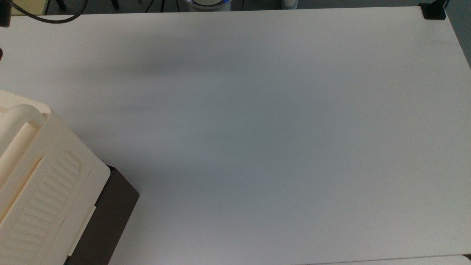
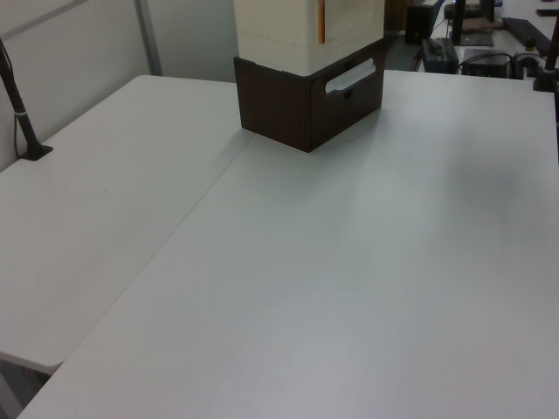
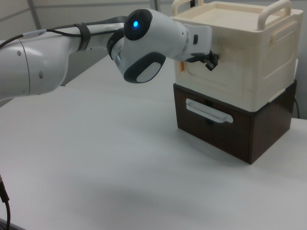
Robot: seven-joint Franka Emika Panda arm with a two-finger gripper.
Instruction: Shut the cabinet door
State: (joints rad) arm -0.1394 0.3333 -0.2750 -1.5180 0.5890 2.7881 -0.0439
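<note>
I see the cabinet door (image 3: pixel 225 76) sitting flush against the front of the cream cabinet (image 3: pixel 268 62), which stands on a dark brown drawer unit (image 3: pixel 225 127) on the white worktop (image 3: pixel 120 158), gripper (image 3: pixel 211 60) touching the door's face, can't tell if its fingers are apart.

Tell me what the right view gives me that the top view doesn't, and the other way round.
Right view: the arm with its gripper at the cabinet door, which looks flush with the front. Below it is a dark brown drawer with a white handle.
Top view: the ribbed side panel from above, a black clamp at the top view's upper right corner, and a cable at its upper left.
Both: the cabinet and the white table.
</note>
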